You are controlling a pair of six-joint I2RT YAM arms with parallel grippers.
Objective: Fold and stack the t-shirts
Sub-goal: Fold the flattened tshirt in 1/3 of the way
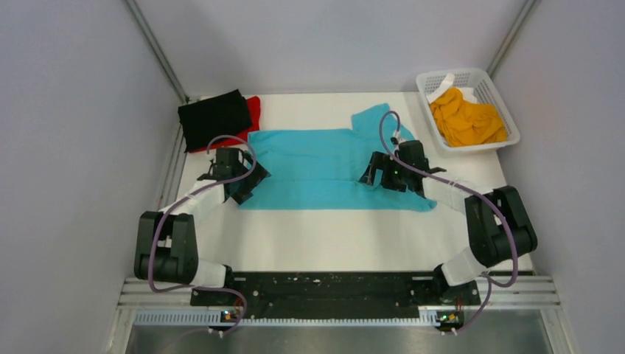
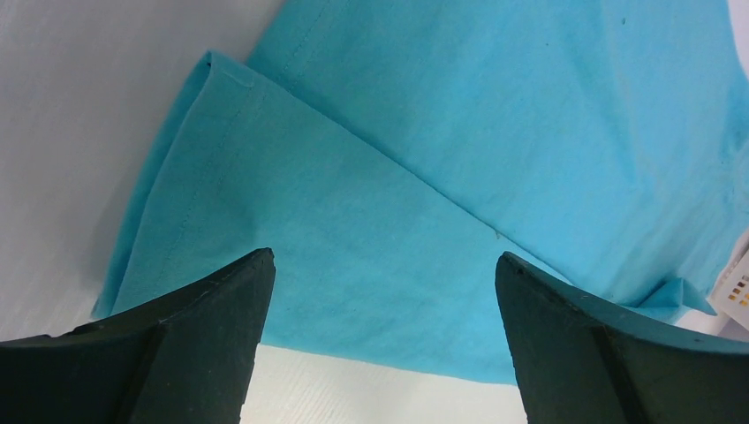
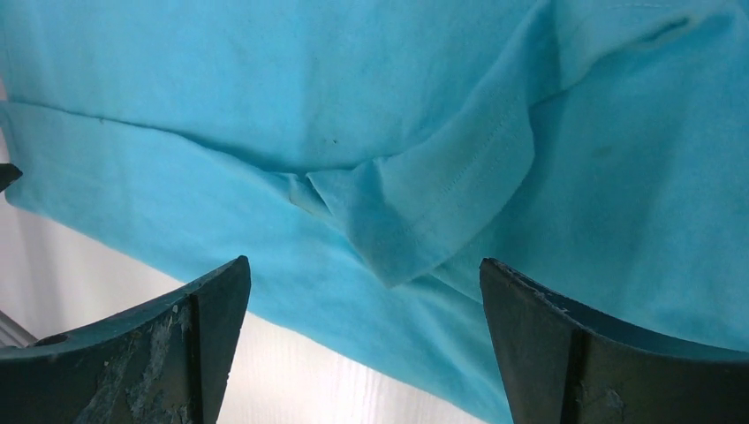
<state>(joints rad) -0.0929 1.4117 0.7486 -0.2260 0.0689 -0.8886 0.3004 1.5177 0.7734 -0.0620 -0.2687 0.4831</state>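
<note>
The turquoise-blue t-shirt (image 1: 317, 166) lies spread on the white table, partly folded lengthwise. My left gripper (image 1: 243, 193) is open over its left end; in the left wrist view the cloth (image 2: 397, 194) lies under the spread fingers (image 2: 212, 344). My right gripper (image 1: 372, 175) is open over the shirt's right part; the right wrist view shows a folded sleeve (image 3: 433, 203) between its fingers (image 3: 548, 344). A folded black t-shirt (image 1: 215, 118) lies on a red t-shirt (image 1: 253, 107) at the back left. The orange-yellow t-shirt (image 1: 466, 118) is crumpled in the basket.
A white mesh basket (image 1: 502, 102) stands at the back right corner. Grey walls close in both sides and the back. A black base rail (image 1: 317, 287) runs along the near edge.
</note>
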